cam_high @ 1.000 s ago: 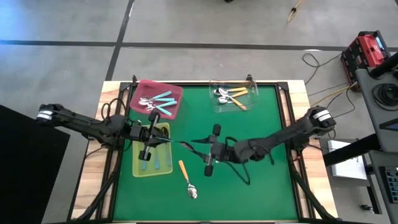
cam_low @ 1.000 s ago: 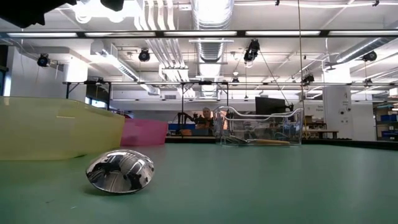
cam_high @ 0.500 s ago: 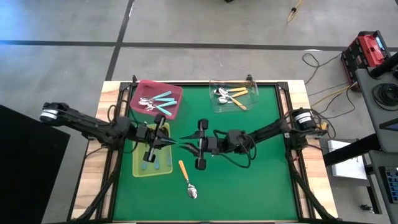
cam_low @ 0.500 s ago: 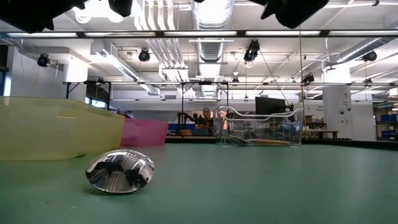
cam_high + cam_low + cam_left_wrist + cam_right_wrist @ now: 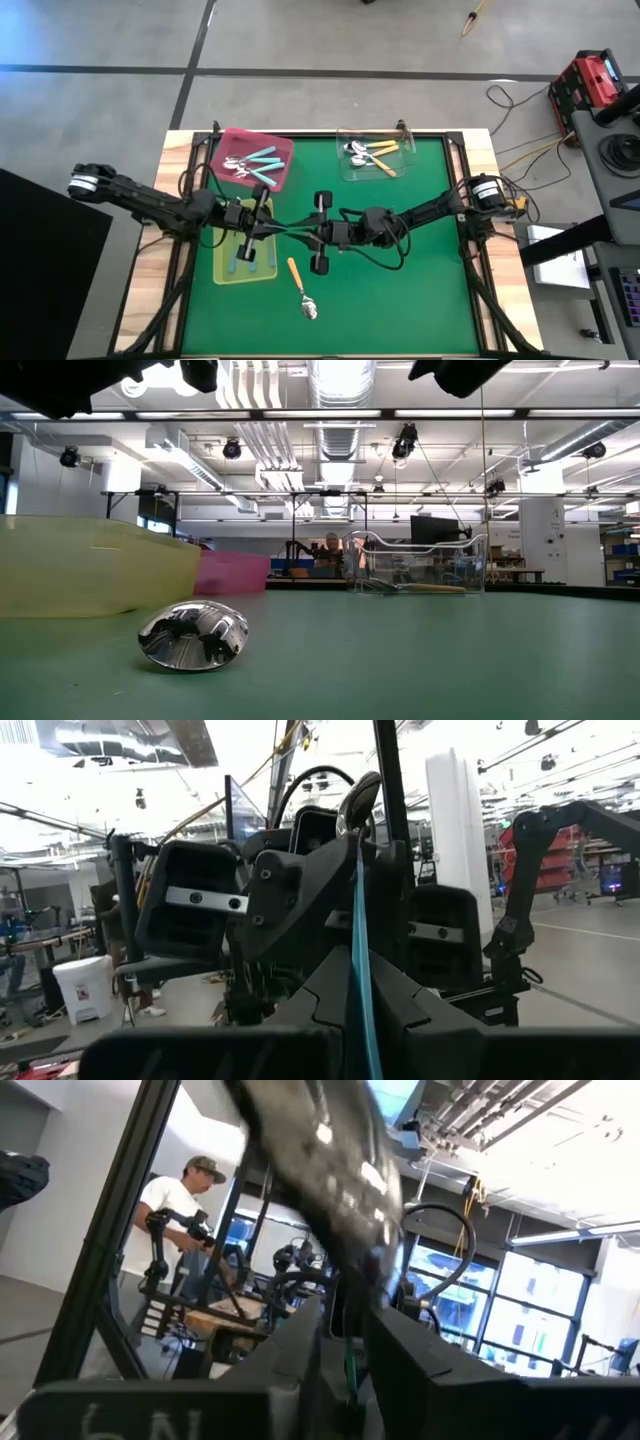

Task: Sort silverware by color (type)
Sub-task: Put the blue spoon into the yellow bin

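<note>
Both grippers are meeting nose to nose above the middle of the green table (image 5: pixel 420 300), just right of the yellow-green tray (image 5: pixel 226 270). The left gripper (image 5: pixel 283 229) has its fingers pinched tight on a light blue spoon (image 5: pixel 361 970), whose thin handle runs up between the dark fingers with the metal bowl at the far end. The right gripper (image 5: pixel 298 232) comes in from the other side, its fingers around the spoon's shiny bowl end; whether they've clamped down, I cannot tell.

Just below the pair, an orange-handled spoon (image 5: pixel 299 286) lies loose on the mat, bowl toward the table's near edge. More light blue spoons rest in the yellow-green tray. Teal spoons (image 5: pixel 260 165) sit in the pink tray (image 5: pixel 282 148) at the back left; orange spoons (image 5: pixel 374 155) are in the clear tray (image 5: pixel 405 140) at the back right.
</note>
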`<state>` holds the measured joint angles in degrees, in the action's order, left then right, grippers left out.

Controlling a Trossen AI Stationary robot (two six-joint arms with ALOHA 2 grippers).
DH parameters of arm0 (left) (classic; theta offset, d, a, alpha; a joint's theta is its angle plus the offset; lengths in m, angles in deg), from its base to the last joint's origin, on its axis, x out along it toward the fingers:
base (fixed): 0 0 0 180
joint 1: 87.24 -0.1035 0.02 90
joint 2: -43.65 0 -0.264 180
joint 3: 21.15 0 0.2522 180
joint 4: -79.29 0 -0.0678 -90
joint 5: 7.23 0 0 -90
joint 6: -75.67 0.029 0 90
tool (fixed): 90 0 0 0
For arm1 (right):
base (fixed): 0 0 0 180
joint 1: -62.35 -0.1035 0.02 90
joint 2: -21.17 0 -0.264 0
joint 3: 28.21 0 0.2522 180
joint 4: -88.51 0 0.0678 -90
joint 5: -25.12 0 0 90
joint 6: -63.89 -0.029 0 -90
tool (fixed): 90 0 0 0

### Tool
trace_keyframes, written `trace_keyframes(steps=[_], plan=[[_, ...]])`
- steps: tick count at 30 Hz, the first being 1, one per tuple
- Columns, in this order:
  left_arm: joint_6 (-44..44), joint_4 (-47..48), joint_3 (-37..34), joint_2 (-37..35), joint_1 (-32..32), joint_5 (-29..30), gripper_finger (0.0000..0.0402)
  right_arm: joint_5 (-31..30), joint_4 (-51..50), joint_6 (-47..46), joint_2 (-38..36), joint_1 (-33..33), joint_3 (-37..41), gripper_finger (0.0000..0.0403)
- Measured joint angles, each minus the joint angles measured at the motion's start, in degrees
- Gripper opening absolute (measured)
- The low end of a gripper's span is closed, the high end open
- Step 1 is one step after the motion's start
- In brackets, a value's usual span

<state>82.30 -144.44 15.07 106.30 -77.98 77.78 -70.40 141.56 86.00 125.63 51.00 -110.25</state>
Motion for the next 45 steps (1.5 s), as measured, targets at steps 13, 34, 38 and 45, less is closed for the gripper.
trace_keyframes(steps=[13,34,38,45], plan=[[0.3,1.5,0.0,1.2,-0.1,0.0,0.0007,-1.4,-2.2,-2.0,-0.3,0.0,0.0,0.0009],[1.9,6.6,0.0,0.7,-0.2,6.5,0.0200,-17.0,-40.8,-18.1,-9.1,-0.1,0.0,0.0008],[1.9,10.5,0.0,0.8,-0.5,6.5,0.0201,-20.0,-48.1,-22.5,-9.5,-0.2,0.0,0.0008],[1.9,14.5,0.0,0.8,-1.0,6.6,0.0201,-20.1,-58.8,-30.8,-9.6,-0.1,0.0,0.0008]])
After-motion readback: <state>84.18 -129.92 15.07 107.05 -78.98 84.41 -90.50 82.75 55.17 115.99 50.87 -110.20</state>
